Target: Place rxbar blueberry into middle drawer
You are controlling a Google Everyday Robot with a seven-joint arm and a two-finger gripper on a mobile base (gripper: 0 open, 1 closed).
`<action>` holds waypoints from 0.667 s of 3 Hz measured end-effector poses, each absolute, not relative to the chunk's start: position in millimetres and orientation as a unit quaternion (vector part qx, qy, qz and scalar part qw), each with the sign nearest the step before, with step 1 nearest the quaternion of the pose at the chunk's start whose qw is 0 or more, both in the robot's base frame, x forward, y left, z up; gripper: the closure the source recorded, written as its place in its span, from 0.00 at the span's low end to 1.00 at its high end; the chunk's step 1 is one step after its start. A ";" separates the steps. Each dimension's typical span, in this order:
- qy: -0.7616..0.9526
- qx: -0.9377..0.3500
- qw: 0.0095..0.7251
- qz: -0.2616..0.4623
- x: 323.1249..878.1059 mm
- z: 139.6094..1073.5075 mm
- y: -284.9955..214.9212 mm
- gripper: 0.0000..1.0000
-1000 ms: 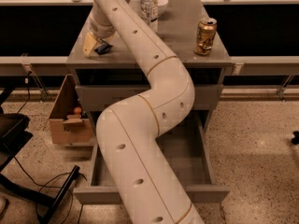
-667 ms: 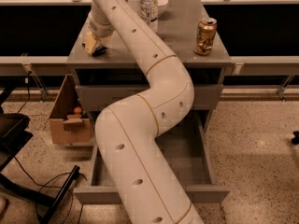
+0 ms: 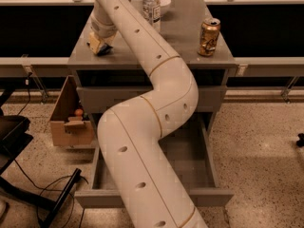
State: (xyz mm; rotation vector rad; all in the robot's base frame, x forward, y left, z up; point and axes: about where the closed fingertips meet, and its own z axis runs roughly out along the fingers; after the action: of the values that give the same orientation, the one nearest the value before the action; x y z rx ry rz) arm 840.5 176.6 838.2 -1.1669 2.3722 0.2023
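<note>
The rxbar blueberry [image 3: 106, 49] shows as a small dark blue piece on the left part of the grey cabinet top [image 3: 185, 37]. My gripper [image 3: 97, 44] is down on the cabinet top right at the bar, covering most of it. My white arm runs from the gripper down across the middle of the view. The middle drawer [image 3: 212, 167] is pulled out at the bottom of the cabinet. My arm hides much of its inside, and what shows of its floor is bare.
A gold drink can [image 3: 209, 37] stands at the right of the cabinet top. A clear water bottle [image 3: 151, 6] and a white bowl [image 3: 165, 4] stand at the back. The upper drawer [image 3: 216, 99] is closed. A cardboard box [image 3: 66, 122] and a black chair base [image 3: 28, 194] are on the floor at left.
My gripper has stayed at the bar on the left of the cabinet top, shifting only slightly. The can, bottle and open drawer have not moved.
</note>
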 end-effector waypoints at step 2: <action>0.865 -0.430 0.247 0.074 833.6 860.4 160.6 1.00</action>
State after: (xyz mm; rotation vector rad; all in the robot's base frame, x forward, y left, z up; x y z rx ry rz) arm 833.6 160.6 860.4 -1.1723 2.3587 0.2024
